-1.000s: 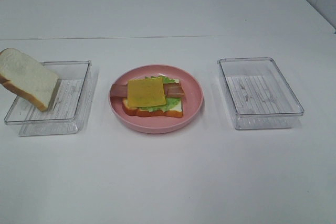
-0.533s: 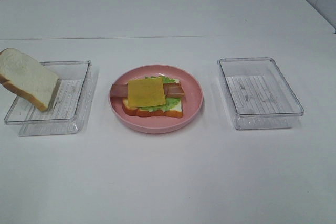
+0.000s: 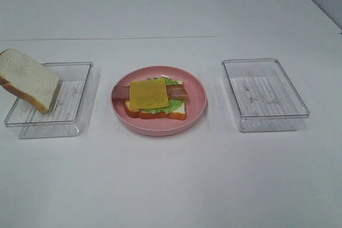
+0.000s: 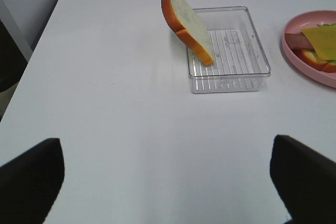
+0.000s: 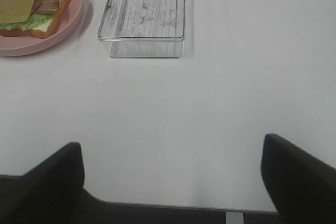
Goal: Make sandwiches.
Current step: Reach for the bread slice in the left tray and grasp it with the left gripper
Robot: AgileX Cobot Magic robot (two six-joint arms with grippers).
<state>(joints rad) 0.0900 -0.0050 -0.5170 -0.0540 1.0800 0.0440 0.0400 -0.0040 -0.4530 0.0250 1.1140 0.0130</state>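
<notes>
Two clear plastic trays sit on a white table (image 3: 171, 185), one on each side of a round pink plate (image 3: 199, 105), neither touching it. On the plate lies an open sandwich stack. A bread slice (image 3: 180, 110) is at the bottom, with ruffled green lettuce (image 3: 160, 109) on it. Bacon (image 3: 119, 92) strips run across that, their ends reaching past the bread, and a yellow-orange cheese (image 3: 149, 93) square lies on top.

A second bread slice (image 3: 29, 78) stands tilted in the left tray (image 3: 75, 102), its lower edge down inside and its upper part leaning out over the rim on the side away from the plate. The right tray (image 3: 267, 95) sits on the plate's other side.

The left claw (image 4: 168, 182) is spread wide apart over bare table, farther from the plate than the left tray. The right claw (image 5: 173, 182) is also spread wide apart over bare table, well away from the plate.
</notes>
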